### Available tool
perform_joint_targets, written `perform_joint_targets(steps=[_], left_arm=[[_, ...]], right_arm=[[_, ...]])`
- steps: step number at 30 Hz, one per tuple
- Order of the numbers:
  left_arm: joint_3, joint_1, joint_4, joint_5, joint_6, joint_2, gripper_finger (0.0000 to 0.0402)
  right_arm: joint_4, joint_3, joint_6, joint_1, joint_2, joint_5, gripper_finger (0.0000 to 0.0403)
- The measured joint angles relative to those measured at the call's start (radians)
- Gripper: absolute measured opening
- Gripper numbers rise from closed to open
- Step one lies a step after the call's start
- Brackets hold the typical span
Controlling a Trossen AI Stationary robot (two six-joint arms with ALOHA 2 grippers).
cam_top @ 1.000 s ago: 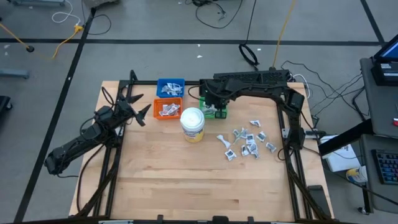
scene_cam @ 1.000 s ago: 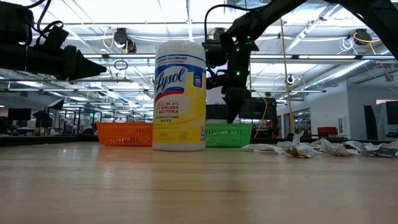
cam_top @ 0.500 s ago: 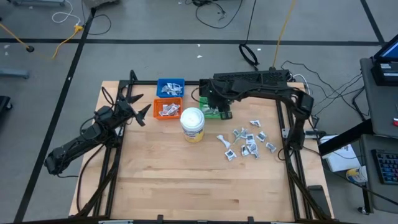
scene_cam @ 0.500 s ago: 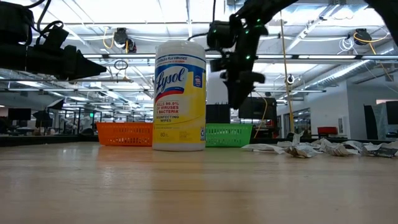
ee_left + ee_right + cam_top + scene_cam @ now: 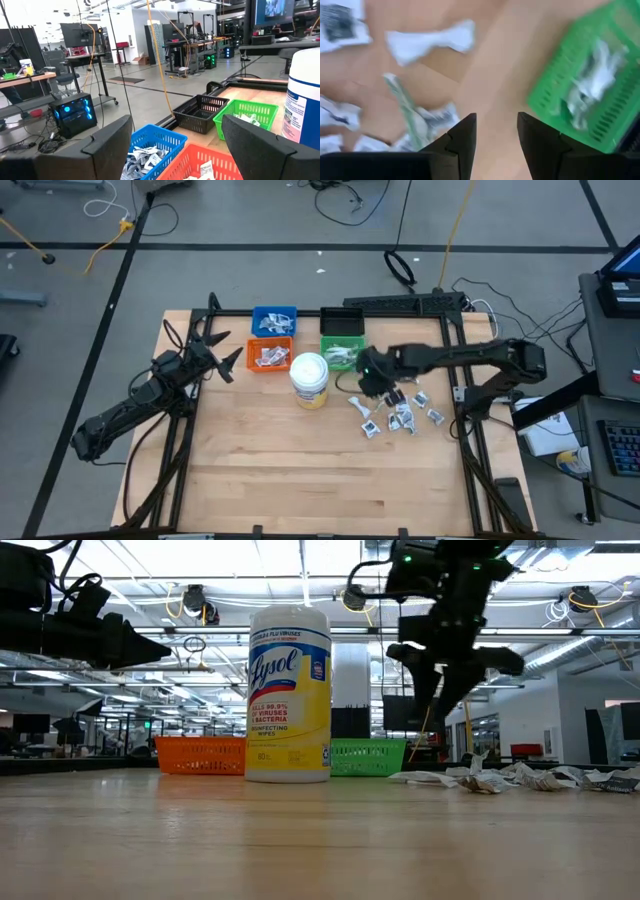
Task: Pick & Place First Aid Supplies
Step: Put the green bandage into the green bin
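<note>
The left gripper (image 5: 226, 360) waits at the table's (image 5: 270, 470) left, fingers spread wide and empty. The right gripper (image 5: 372, 383) hovers above the scattered first aid supplies (image 5: 400, 409) right of the green bin (image 5: 342, 353), fingers slightly parted, holding nothing.

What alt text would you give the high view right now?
Seen from above, the right tool, open and empty, hangs over the table between the green bin and the scattered first aid packets. The left tool waits by the orange bin; a wipes jar stands mid-table.
</note>
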State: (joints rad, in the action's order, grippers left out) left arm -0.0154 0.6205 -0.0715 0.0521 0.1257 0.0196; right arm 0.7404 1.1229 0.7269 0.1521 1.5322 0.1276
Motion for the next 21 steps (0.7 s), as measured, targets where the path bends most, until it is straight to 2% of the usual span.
perform_joint_targets(steps=[9, 13, 21], left_arm=[[0.0, 0.0, 0.0, 0.0, 0.0, 0.0, 0.031], [0.0, 0.0, 0.0, 0.0, 0.0, 0.0, 0.031], [0.0, 0.0, 0.0, 0.0, 0.0, 0.0, 0.031]], right_arm=[[-0.047, -0.177, -0.005, -0.117, -0.043, -0.003, 0.0137], [-0.06, -0.214, -0.007, -0.14, -0.042, -0.049, 0.0136], [-0.125, -0.26, -0.024, -0.15, -0.042, -0.05, 0.0132]])
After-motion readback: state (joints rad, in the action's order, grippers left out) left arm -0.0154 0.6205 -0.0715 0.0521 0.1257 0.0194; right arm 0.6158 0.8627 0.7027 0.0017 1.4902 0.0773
